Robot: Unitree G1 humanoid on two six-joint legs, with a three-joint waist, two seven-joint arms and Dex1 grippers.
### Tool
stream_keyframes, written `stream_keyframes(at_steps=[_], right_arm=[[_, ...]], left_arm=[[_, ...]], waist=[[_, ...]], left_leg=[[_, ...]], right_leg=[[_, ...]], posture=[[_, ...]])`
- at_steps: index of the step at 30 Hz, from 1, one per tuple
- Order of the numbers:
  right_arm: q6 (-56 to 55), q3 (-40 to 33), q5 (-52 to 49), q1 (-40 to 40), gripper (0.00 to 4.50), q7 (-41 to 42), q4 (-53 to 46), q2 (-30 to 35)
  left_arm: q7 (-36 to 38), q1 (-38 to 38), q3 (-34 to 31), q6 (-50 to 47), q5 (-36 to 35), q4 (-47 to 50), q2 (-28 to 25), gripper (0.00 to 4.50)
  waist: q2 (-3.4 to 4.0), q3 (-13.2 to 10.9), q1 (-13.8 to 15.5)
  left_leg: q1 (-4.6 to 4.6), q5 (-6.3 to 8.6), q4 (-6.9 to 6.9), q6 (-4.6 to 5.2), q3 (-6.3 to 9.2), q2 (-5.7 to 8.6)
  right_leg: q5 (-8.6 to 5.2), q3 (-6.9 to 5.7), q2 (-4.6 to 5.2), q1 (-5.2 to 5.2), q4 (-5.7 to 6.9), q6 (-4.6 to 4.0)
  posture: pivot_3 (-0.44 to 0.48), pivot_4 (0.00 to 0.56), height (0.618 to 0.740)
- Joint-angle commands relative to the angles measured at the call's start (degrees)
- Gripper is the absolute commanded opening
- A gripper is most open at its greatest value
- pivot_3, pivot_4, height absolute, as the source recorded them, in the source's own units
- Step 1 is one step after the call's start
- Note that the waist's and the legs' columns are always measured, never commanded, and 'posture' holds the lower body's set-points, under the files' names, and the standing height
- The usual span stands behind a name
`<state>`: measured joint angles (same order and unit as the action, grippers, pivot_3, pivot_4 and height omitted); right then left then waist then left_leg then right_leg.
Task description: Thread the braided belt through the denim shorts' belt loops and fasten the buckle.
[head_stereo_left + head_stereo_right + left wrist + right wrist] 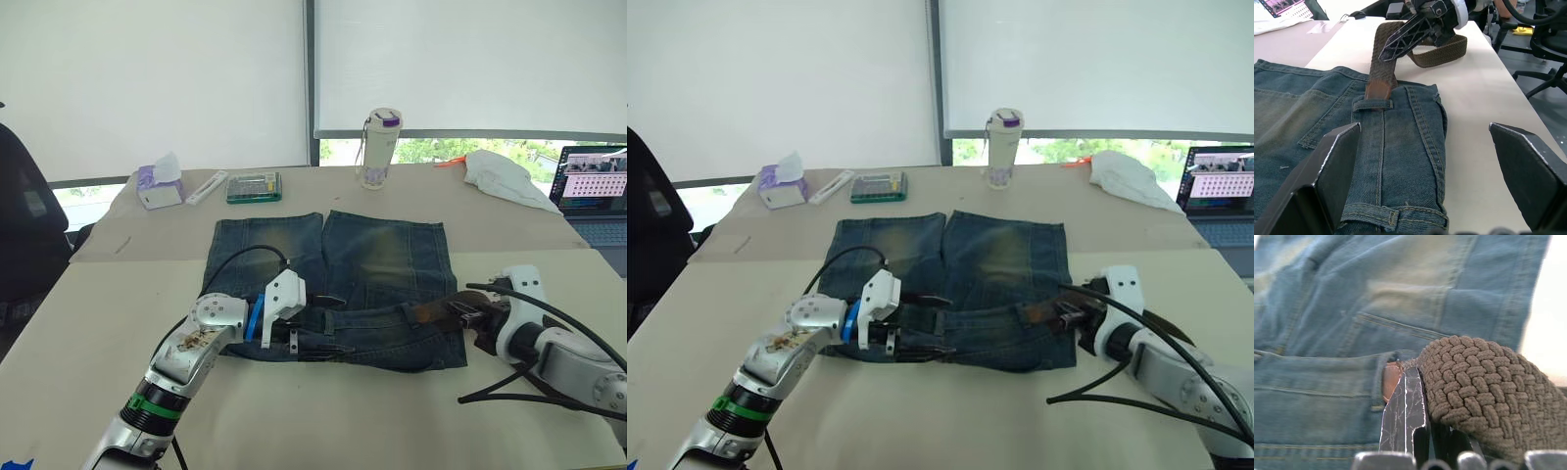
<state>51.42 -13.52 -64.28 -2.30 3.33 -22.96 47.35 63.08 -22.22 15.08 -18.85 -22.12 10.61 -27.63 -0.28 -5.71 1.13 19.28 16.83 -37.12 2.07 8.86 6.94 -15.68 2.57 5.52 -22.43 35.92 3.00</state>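
At waistband's right end, right claw (468, 318) clamping braided belt (1382, 63)

Braided belt (1382, 63): tip passes under a belt loop (1373, 104) and is hidden beyond it; buckle end cannot be made out. Denim shorts (377, 257): waistband partly covered by left gripper (312, 323). Laptop (595, 191): cut off by the picture's right edge, screen content too small to read.

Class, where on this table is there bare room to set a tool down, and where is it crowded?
Bare: the table in front of the denim shorts, between the arms. Crowded: the back edge, with tissue box, green case, bottle and white cloth; also the waistband, where both pincers work.
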Motion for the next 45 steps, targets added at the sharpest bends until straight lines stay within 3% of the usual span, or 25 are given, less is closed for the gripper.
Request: stream_keyframes(at_steps=[1,12,18,24,31,38,41,45], right_arm=[[2.2,1.5,2.3,-2.7,0.0,2.2,1.5,-0.5],[8.4,9.2,8.5,-11.9,0.0,7.4,7.3,-7.4],[8.9,4.4,5.0,-12.9,0.0,7.6,9.9,-15.6],[8.8,-5.5,-5.1,-11.6,0.0,3.1,9.0,-23.8],[7.5,-8.2,-17.8,-6.6,0.0,0.2,1.9,-26.7],[5.8,-6.3,-18.5,-5.0,0.0,-0.9,-0.6,-26.1],[5.3,-5.9,-17.9,-4.6,0.0,-1.3,-1.0,-25.6],[4.0,-5.6,-18.1,-4.1,0.0,-1.6,-1.1,-25.1]], left_arm=[[-0.3,0.7,-0.9,1.6,0.4,0.5,-0.3,4.47],[-3.3,2.5,-0.5,-0.9,1.8,0.5,1.0,4.47],[-7.6,2.1,-1.2,-7.1,1.0,-0.7,2.1,4.47],[-12.7,-1.4,-4.7,-25.8,-6.2,0.0,3.9,4.47],[-22.5,-8.9,-10.8,-42.9,-13.7,-3.9,12.6,4.47],[-27.8,-14.1,-14.5,-46.0,-15.3,-10.9,19.3,4.47],[-28.3,-15.5,-17.2,-48.6,-18.2,-11.4,20.6,3.66],[-26.8,-15.1,-16.1,-49.4,-19.4,-9.9,19.3,2.31]], waist=[[0.05,0.0,-0.1],[0.23,0.1,-0.5],[0.23,0.2,-0.5],[0.24,0.2,-0.7],[0.25,0.2,-0.7],[0.25,0.2,-1.0],[0.24,0.2,-1.0],[0.25,0.2,-1.0]], left_leg=[[0.0,0.0,0.0,0.0,0.0,0.0],[0.0,-0.01,0.01,-0.03,0.03,-0.06],[0.0,-0.01,0.01,-0.03,0.05,-0.04],[0.04,-0.02,0.02,-0.04,0.07,-0.05],[0.04,-0.03,0.01,-0.05,0.06,-0.02],[0.02,-0.06,0.01,-0.11,0.03,-0.03],[0.05,-0.07,0.0,-0.12,0.03,-0.04],[0.04,-0.07,0.0,-0.13,0.02,-0.03]], right_leg=[[0.0,0.0,0.0,0.0,0.0,0.0],[0.0,0.03,-0.02,-0.04,0.03,0.0],[0.0,0.03,-0.02,-0.05,0.06,-0.01],[0.01,0.04,-0.06,-0.18,0.26,-0.01],[0.01,-0.01,-0.08,-0.17,0.3,0.0],[0.01,0.01,-0.1,-0.18,0.29,0.0],[0.01,0.01,-0.1,-0.21,0.3,-0.01],[0.01,0.02,-0.09,-0.2,0.3,0.0]], posture=[[0.0,0.15,0.74],[0.0,0.15,0.74],[0.0,0.15,0.74],[0.0,0.15,0.74],[0.0,0.15,0.74],[0.0,0.15,0.74],[0.0,0.15,0.74],[0.0,0.15,0.74]])
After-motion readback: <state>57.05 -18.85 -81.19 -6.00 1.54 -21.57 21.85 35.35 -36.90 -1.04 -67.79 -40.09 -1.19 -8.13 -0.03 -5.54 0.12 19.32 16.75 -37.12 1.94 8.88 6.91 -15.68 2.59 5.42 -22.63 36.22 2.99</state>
